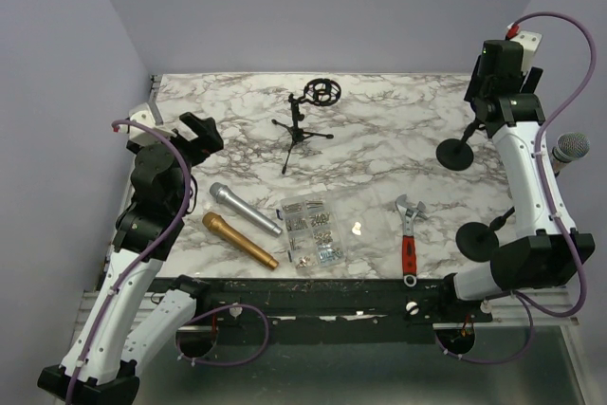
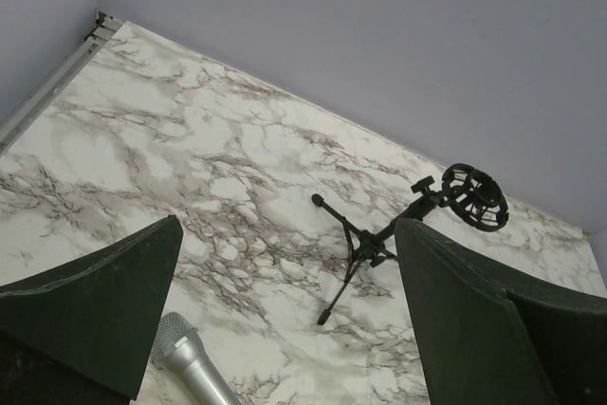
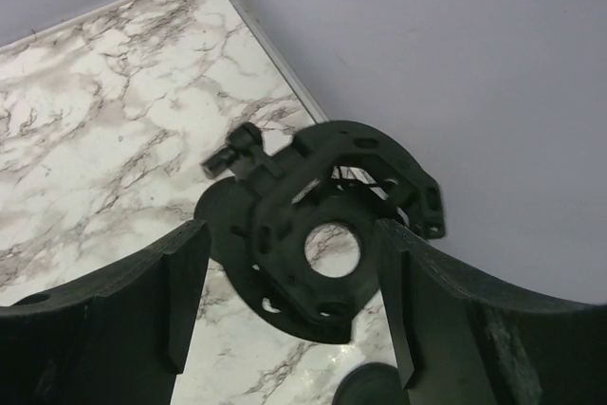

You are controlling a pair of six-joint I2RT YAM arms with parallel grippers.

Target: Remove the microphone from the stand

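One wrench (image 1: 410, 234) lies near the presumed stand base (image 1: 477, 240).

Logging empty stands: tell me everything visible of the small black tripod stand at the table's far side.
The tripod stand is matte black, seemingly metal: three thin splayed legs, a short leaning stem with a clamp knob, and a round open-framed shock-mount ring on top, empty. It stands on the marble-patterned table, far centre, touching nothing else.
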